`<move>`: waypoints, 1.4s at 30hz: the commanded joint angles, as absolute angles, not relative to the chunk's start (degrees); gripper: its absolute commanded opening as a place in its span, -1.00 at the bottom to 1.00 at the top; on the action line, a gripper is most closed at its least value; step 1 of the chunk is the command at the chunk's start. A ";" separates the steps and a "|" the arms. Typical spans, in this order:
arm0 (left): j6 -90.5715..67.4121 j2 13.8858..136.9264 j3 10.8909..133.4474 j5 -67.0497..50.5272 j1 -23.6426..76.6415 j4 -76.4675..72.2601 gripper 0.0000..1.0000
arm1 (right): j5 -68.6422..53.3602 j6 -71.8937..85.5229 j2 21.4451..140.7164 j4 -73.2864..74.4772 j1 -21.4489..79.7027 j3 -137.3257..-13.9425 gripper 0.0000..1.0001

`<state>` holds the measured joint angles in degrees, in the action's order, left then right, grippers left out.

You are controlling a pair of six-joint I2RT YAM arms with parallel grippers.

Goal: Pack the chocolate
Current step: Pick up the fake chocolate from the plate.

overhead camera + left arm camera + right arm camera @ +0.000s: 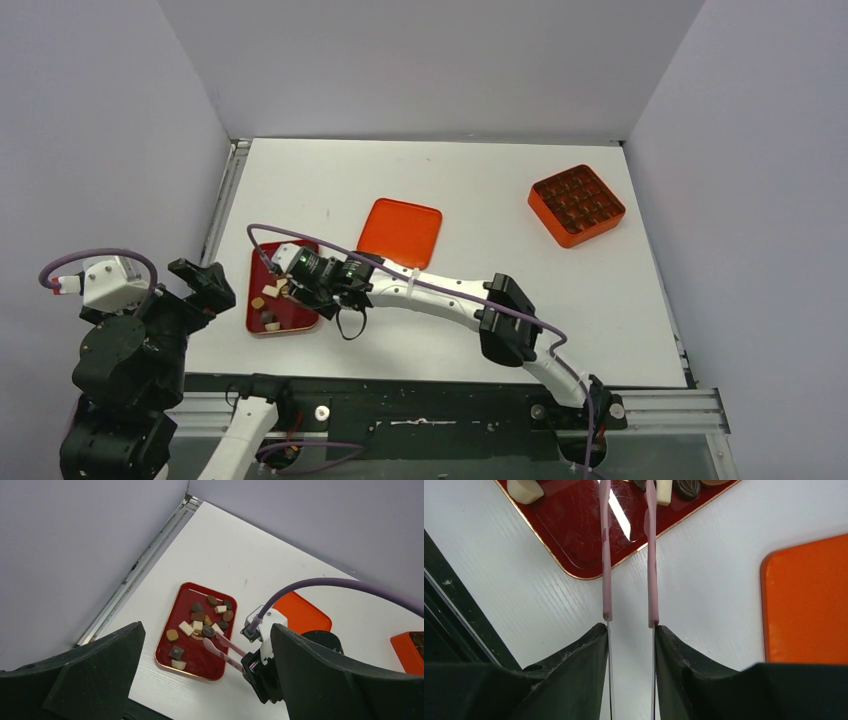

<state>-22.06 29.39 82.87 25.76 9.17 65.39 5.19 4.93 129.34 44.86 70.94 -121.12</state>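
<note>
The chocolate (pixel 200 620), several dark brown and cream chunks, lies on a red tray (pixel 200 660) at the table's near left (pixel 258 262). My right gripper (pixel 630 630) is shut on the pink tongs (pixel 606 570), whose two arms stand apart and reach over the tray's near edge toward the pieces. A cream chunk (pixel 664 492) sits just beside one tong arm; I see nothing pinched between the tips. My left gripper (pixel 205 630) hangs wide open above and left of the tray (pixel 205 285), holding nothing.
A flat orange lid (pixel 400 232) lies right of the tray, close to the right wrist. An orange box with a grid of compartments (pixel 577 205) stands at the back right. Grey walls enclose the table on three sides.
</note>
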 commanded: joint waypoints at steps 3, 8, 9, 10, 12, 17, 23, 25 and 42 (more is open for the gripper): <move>-20.89 29.63 82.79 26.46 9.49 63.57 0.95 | 7.30 5.15 130.86 44.88 71.13 -125.74 -0.26; -21.02 29.91 82.98 25.91 9.48 63.37 0.95 | 7.81 4.35 132.00 43.18 70.89 -125.82 -0.25; -21.04 30.01 83.11 25.81 9.49 63.29 0.95 | 7.78 4.31 132.32 42.81 70.85 -125.96 -0.25; -21.09 30.05 83.22 25.69 9.47 63.21 0.95 | 7.81 4.31 132.57 42.58 70.72 -126.09 -0.25; -21.17 30.09 83.23 25.52 9.49 63.11 0.95 | 7.65 4.35 133.33 42.17 70.33 -126.36 -0.25; -21.23 29.93 82.42 25.07 9.49 63.26 0.95 | 5.93 3.44 134.49 39.77 69.76 -125.66 -0.25; -21.26 29.72 82.10 25.08 9.49 63.11 0.95 | 4.87 2.34 135.13 37.28 69.75 -124.64 -0.25; -21.20 29.86 82.22 24.90 9.43 63.01 0.95 | 4.51 2.13 135.07 36.28 69.73 -124.10 -0.25; -20.39 30.65 81.65 24.78 10.59 62.66 0.95 | 3.35 1.43 131.77 35.05 69.63 -120.58 -0.60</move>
